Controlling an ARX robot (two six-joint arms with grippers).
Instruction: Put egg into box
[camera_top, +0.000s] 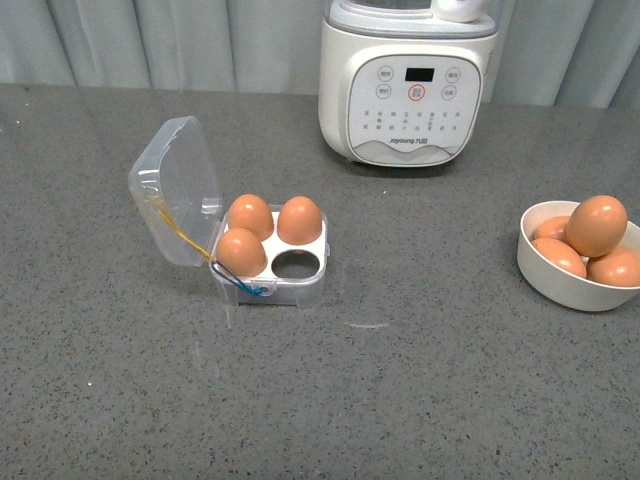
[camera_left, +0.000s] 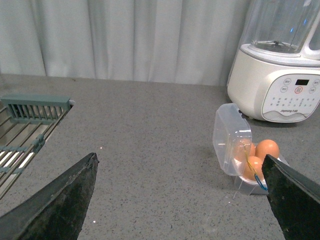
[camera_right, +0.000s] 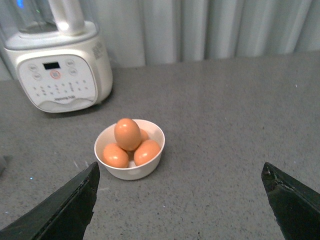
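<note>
Brown egg atop the bowl lies ahead of the released, empty right end effector.

We count 3 eggs in 1 box with 1 cell bare, 4 eggs in 1 bowl right of the box, and 1 blender behind it.

A grey speckled counter fills most of the front view, evenly lit, with a few small bright glints near the lower middle. A pale pleated curtain runs across the top of the frame. A white kitchen appliance with a button panel stands upper centre. The left wrist view shows a metal rack with a green grille at its left edge
</note>
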